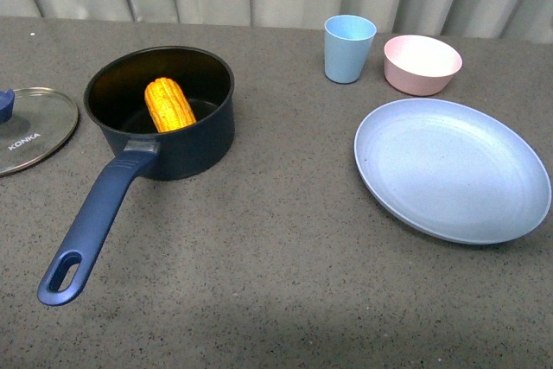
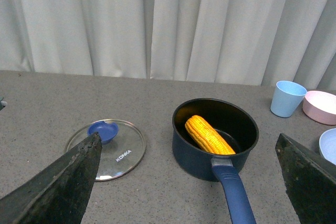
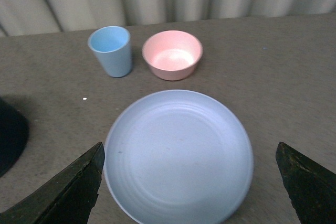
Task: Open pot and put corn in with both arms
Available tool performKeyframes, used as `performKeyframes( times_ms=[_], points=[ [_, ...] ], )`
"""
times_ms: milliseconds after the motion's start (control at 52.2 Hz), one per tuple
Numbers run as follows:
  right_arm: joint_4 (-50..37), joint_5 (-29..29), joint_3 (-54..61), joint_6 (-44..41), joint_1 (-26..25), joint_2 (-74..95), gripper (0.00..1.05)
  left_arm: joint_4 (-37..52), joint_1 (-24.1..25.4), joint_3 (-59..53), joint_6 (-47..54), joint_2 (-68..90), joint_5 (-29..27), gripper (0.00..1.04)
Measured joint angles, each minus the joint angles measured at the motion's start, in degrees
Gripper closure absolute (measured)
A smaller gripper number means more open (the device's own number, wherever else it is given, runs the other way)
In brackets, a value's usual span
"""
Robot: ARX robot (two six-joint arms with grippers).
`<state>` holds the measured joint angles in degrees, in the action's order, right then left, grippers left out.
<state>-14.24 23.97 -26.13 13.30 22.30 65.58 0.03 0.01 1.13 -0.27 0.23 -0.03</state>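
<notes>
- While the pot (image 1: 164, 118) is sitting open on the grey table (image 1: 276, 257), the corn (image 1: 169, 104) is lying inside it, leaning against the far wall, neither end showing above the rim.
- Its glass lid (image 1: 30, 130) is resting flat on the table just beside the pot, on the robot's left, knob up.
- From the front, neither arm is showing over the table.
- The left gripper (image 2: 189, 182) is held back short of the pot and lid with its fingers (image 2: 63, 182) spread wide, gripping nothing.
- The right gripper (image 3: 189, 182) is held back short of the empty blue plate (image 3: 178, 156), fingers likewise spread and empty; cup (image 3: 110, 51) and pink bowl (image 3: 172, 55) are standing beyond it.
- Judging by this, both steps are looking done: lid off, corn in.
- Nothing further seems called for except keeping both arms clear of the pot's long handle (image 1: 91, 231).
</notes>
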Motion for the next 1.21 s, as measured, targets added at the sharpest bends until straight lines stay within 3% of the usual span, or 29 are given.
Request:
performKeyframes(
  times_ms=[153,345,364,422,498,920,958,997,1092,1207],
  points=[
    [6.97,8.96,9.60,-4.20,-0.04,-21.92,0.09,0.00,0.00,0.00,0.00,0.00,0.00,0.07],
    [8.24,13.40,16.37,-7.45,1.95,-37.33,0.09,0.00,0.00,0.00,0.00,0.00,0.00,0.07],
    [7.02,11.89,17.22,-7.96,1.79,-38.51,0.11,0.00,0.00,0.00,0.00,0.00,0.00,0.07],
    [-0.98,-0.20,21.09,-10.78,-1.66,-42.88,0.24,0.00,0.00,0.00,0.00,0.00,0.02,0.07],
    [-1.33,-6.47,22.01,-11.91,-4.63,-45.57,0.37,0.00,0.00,0.00,0.00,0.00,0.00,0.07],
    [2.80,-17.11,25.22,-13.09,-14.80,-53.75,1.04,0.00,-0.02,0.00,0.02,0.00,0.00,0.07],
    [3.72,-22.05,25.83,-13.25,-18.12,-54.86,1.04,0.00,-0.02,0.00,0.00,0.00,-0.04,0.07],
    [4.02,-23.45,25.83,-13.22,-20.31,-55.39,1.04,0.00,-0.02,0.00,0.00,0.00,0.02,0.07],
    [13.57,-23.74,25.79,-13.20,-22.10,-63.43,1.04,0.00,-0.02,0.00,0.02,0.00,-0.02,0.07],
    [14.12,-23.96,25.79,-13.20,-22.16,-65.26,1.04,0.00,-0.02,0.00,0.00,0.00,0.00,0.07]
  ],
)
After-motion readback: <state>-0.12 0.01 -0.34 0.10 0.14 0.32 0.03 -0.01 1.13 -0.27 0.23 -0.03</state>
